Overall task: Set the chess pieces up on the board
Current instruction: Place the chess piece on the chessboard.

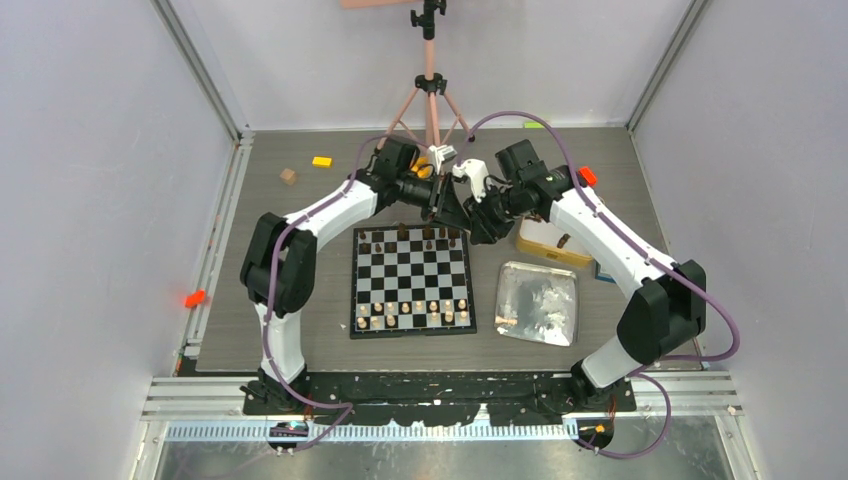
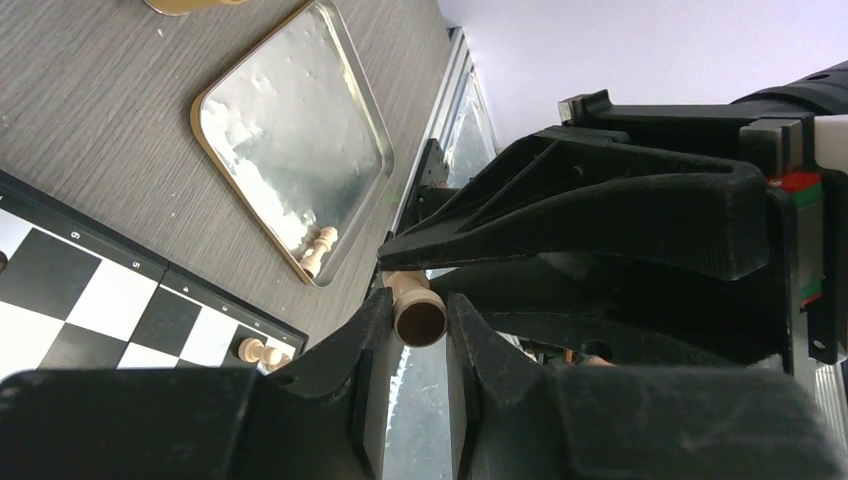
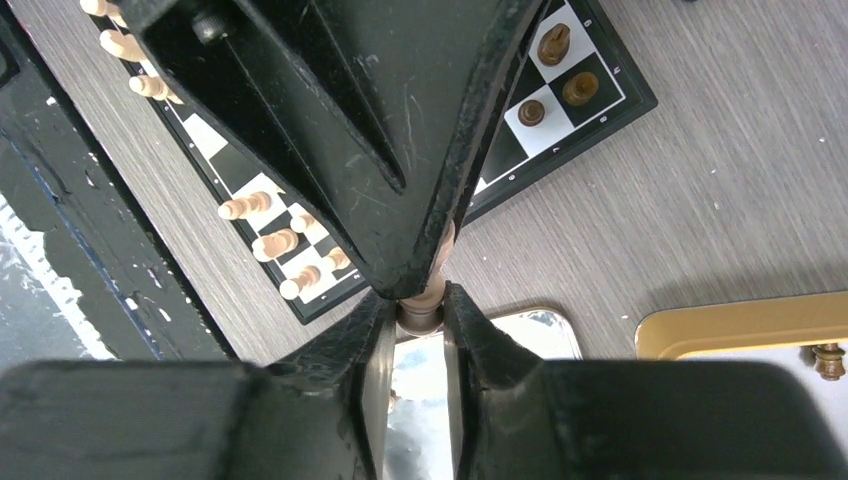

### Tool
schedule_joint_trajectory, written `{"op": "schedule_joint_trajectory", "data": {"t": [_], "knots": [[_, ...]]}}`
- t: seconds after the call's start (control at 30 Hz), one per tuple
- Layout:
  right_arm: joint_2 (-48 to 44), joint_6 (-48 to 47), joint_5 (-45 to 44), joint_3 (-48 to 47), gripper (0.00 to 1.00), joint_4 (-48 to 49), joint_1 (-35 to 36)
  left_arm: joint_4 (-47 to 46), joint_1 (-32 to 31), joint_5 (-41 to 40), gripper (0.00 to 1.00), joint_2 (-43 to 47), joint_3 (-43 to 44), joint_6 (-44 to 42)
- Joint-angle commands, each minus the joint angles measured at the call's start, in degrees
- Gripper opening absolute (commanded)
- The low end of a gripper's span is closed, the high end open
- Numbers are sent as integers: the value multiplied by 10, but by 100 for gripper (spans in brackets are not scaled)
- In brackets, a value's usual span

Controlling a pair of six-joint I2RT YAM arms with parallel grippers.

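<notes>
From the top view, the left gripper (image 1: 440,200) and right gripper (image 1: 472,207) meet nose to nose off the twelve o'clock edge of the board (image 1: 412,275). Dark chess pieces (image 1: 403,233) line that edge and light ones the six o'clock edge. The silver tray (image 1: 565,285) lies at the board's three o'clock, and what the jaws hold is too small to tell here. In the left wrist view, a held piece (image 2: 420,318) of pale turned wood shows its round flat base to the lens. The left fingers (image 2: 365,340) are nearly closed on its base from nine and three o'clock, apparently touching, while the right arm's black fingertips pinch its upper end at eleven o'clock. Another pale piece (image 2: 320,250) lies in the tray. In the right wrist view, the right fingers (image 3: 475,340) are drawn in on the same chessman, with the left arm's fingers coming to a tip on it from twelve o'clock. It should be very light, rigid and smooth enough to twist or squirt out, so the thicker base seems the surer hold.
</notes>
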State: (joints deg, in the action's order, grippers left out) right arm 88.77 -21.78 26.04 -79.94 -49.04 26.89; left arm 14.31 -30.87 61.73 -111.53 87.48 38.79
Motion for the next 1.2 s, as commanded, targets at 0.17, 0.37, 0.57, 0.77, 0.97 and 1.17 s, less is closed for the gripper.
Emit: {"op": "schedule_joint_trajectory", "data": {"t": [0.17,0.37,0.57,0.77,0.97,1.17], "knots": [[-44,112,99,-14,61,98,-80,-322,72,31,0,67,-106,164],[-44,236,191,-9,62,186,-110,-613,96,29,0,77,-172,342],[-20,425,262,30,62,347,-132,-726,99,13,0,62,-192,416],[1,520,283,66,62,439,-134,-736,99,2,0,67,-195,417],[20,598,321,91,53,546,-134,-736,99,-1,0,71,-198,415],[24,657,346,114,46,627,-135,-738,99,-8,0,64,-199,412]]}}
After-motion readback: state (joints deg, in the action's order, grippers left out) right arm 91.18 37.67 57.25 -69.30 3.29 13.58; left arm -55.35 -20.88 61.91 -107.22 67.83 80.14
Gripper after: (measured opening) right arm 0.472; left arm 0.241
